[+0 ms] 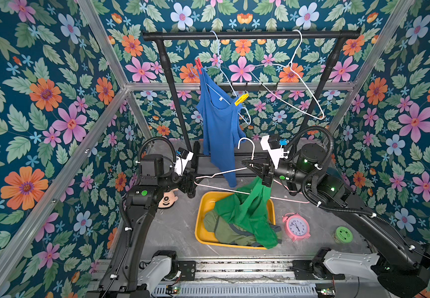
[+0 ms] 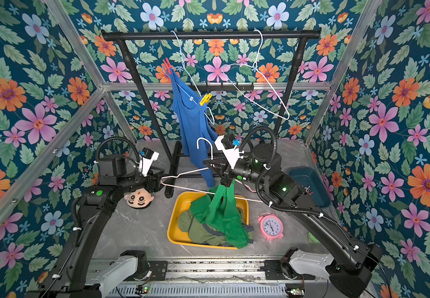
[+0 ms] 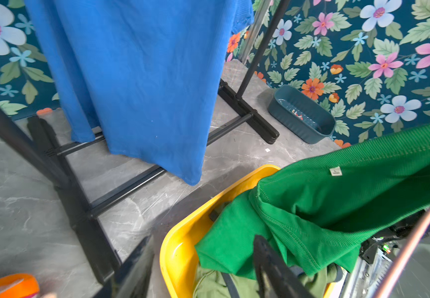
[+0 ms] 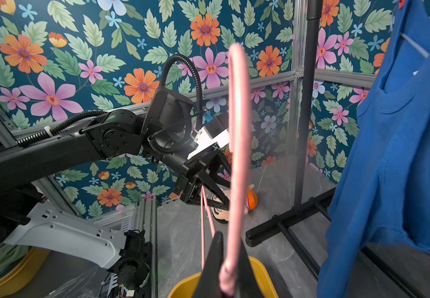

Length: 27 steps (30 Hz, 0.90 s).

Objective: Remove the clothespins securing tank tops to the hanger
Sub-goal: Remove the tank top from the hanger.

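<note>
My right gripper (image 1: pixel 246 162) (image 4: pixel 230 245) is shut on the neck of a pink hanger (image 1: pixel 221 172) held high over the table. A bright green tank top (image 1: pixel 247 214) (image 3: pixel 312 206) hangs from that hanger and drapes into the yellow bin (image 1: pixel 201 219), over an olive tank top (image 1: pixel 224 227). My left gripper (image 1: pixel 192 180) (image 3: pixel 203 268) is open at the hanger's left end. A blue tank top (image 1: pixel 219 129) hangs from a pale hanger on the rack, pinned by a red clothespin (image 1: pixel 198 65) and a yellow clothespin (image 1: pixel 241 99).
A bare white hanger (image 1: pixel 299 85) hangs on the black rack (image 1: pixel 250 34). A teal tub (image 3: pixel 301 113) holding small clips stands at the back right. A pink alarm clock (image 1: pixel 296 226), a green disc (image 1: pixel 344 234) and a doll head (image 2: pixel 139 198) lie on the table.
</note>
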Each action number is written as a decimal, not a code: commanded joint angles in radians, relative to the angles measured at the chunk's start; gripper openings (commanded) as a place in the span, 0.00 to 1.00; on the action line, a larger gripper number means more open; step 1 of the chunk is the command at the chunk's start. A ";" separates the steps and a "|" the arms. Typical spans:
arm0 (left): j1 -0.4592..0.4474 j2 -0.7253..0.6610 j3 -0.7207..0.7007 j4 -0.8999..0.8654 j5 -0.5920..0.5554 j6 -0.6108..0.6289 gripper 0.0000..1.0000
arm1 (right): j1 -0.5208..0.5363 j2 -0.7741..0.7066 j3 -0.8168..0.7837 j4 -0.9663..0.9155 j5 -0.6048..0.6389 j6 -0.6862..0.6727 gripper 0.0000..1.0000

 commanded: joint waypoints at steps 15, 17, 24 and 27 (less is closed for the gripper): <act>0.185 -0.004 0.337 -0.177 0.197 0.063 0.80 | -0.066 0.093 -0.080 0.424 -0.078 0.202 0.00; 0.184 0.013 0.377 -0.252 0.279 0.110 0.82 | -0.072 0.129 -0.047 0.417 -0.141 0.223 0.00; 0.151 0.040 0.417 -0.439 0.405 0.290 0.87 | -0.072 0.270 0.146 0.309 -0.373 0.268 0.00; 0.126 0.044 0.432 -0.471 0.370 0.341 0.88 | -0.069 0.302 0.212 0.238 -0.457 0.259 0.00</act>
